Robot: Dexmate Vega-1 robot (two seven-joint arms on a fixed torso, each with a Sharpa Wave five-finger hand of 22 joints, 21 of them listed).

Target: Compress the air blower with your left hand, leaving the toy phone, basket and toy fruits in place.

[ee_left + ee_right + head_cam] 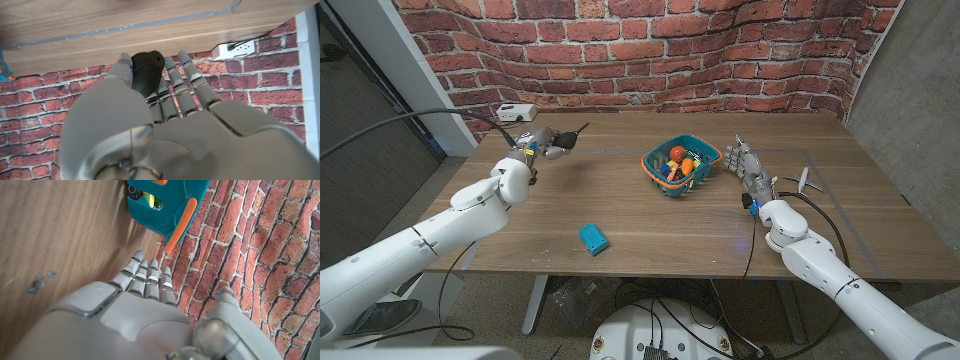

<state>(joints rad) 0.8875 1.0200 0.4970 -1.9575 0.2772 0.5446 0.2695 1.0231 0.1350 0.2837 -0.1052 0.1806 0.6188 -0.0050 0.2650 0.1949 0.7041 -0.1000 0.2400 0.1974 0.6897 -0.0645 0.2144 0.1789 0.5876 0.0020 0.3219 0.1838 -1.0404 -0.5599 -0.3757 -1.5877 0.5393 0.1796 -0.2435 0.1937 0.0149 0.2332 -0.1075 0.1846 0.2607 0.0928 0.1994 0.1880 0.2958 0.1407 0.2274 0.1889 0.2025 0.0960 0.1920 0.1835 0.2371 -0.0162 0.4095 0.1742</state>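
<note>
My left hand [534,147] is lifted above the table's far left part and holds the black air blower [563,139], whose thin nozzle points right toward the basket. In the left wrist view the blower's black bulb [147,71] sits between my thumb and fingers [176,85]. The teal basket [704,157] with toy fruits [681,160] stands right of centre. The teal toy phone [593,238] lies near the front edge. My right hand [747,166] stands just right of the basket, fingers apart, holding nothing; the basket [165,205] lies ahead of my right hand [145,280].
A white power strip [515,110] with a cable lies at the far left corner, behind my left hand. A brick wall backs the table. Grey tape lines mark the table's right side [840,200].
</note>
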